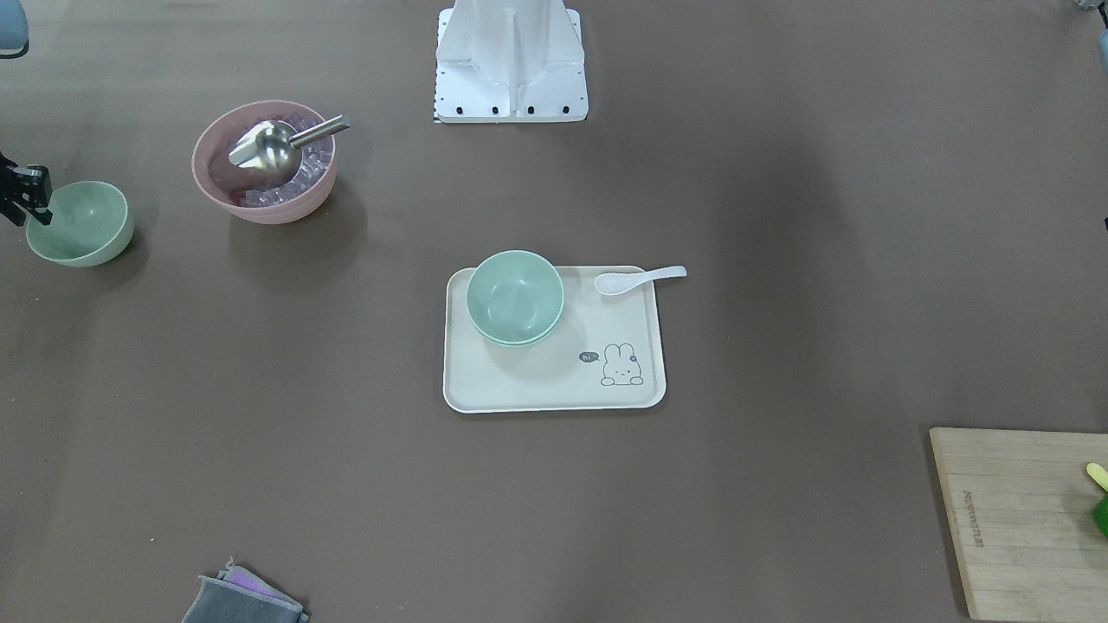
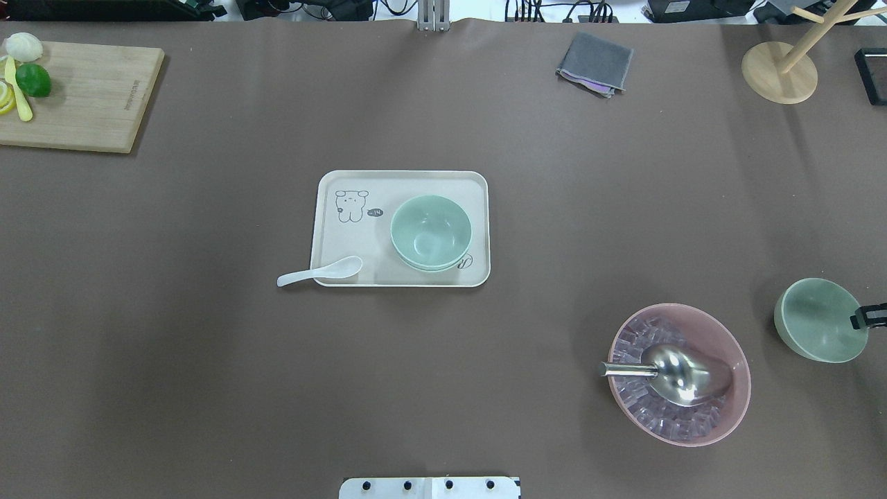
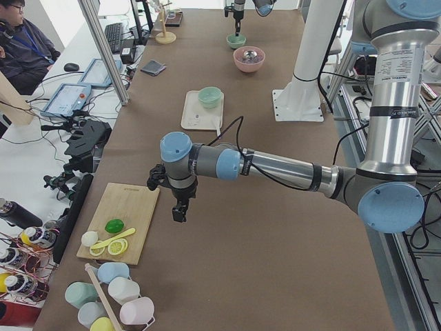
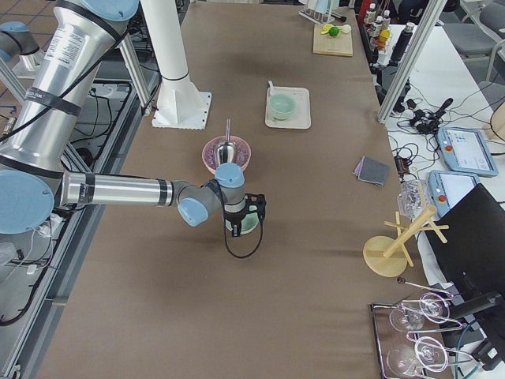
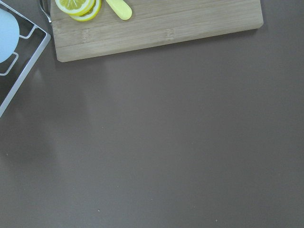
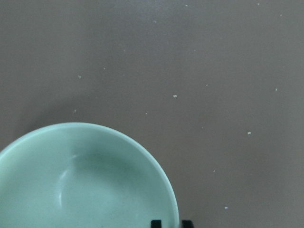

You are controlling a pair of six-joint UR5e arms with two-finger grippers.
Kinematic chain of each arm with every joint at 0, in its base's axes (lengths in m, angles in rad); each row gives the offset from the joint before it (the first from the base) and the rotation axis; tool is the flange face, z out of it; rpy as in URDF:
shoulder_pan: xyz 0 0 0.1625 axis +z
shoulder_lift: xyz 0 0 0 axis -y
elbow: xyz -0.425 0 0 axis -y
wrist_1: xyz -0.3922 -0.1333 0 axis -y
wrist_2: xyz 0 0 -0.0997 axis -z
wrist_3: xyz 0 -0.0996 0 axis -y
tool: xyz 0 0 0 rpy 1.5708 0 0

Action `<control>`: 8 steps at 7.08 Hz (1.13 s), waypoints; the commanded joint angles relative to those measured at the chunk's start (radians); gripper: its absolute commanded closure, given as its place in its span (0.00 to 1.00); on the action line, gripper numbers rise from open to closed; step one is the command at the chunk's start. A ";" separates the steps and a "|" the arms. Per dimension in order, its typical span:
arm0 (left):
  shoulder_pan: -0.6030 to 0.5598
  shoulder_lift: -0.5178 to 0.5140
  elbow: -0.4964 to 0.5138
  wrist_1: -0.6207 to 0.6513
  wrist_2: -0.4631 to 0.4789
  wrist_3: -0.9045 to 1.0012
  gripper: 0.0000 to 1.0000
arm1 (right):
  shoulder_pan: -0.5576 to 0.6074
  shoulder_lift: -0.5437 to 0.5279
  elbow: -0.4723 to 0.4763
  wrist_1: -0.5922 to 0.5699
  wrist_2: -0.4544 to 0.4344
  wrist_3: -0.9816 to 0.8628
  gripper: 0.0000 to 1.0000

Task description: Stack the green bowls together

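- Three green bowls (image 2: 431, 230): two nested well away from the right gripper (image 2: 863, 319), one single bowl (image 2: 816, 320) right at it.
- One pink bowl (image 2: 736, 357).
- One metal scoop (image 2: 682, 374).
- One tray (image 2: 346, 249).
- One white spoon (image 2: 322, 272).
- One cutting board (image 2: 90, 97).
- One grey cloth (image 2: 596, 62).

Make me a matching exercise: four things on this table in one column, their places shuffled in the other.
1 scoop
2 spoon
3 lime
4 lone green bowl

A on the wooden board
B right gripper at its rim
C in the pink bowl
D lying across the edge of the tray

Pairs: 1-C, 2-D, 3-A, 4-B.
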 commanded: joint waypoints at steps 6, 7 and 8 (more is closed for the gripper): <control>0.000 0.002 0.010 0.002 0.000 0.006 0.02 | 0.236 0.183 0.070 -0.175 0.214 0.001 1.00; 0.000 0.017 0.007 0.002 0.000 0.008 0.02 | 0.243 0.309 0.084 -0.317 0.215 0.007 1.00; 0.000 0.029 0.006 -0.002 0.000 0.009 0.02 | 0.252 0.468 0.092 -0.514 0.207 0.008 1.00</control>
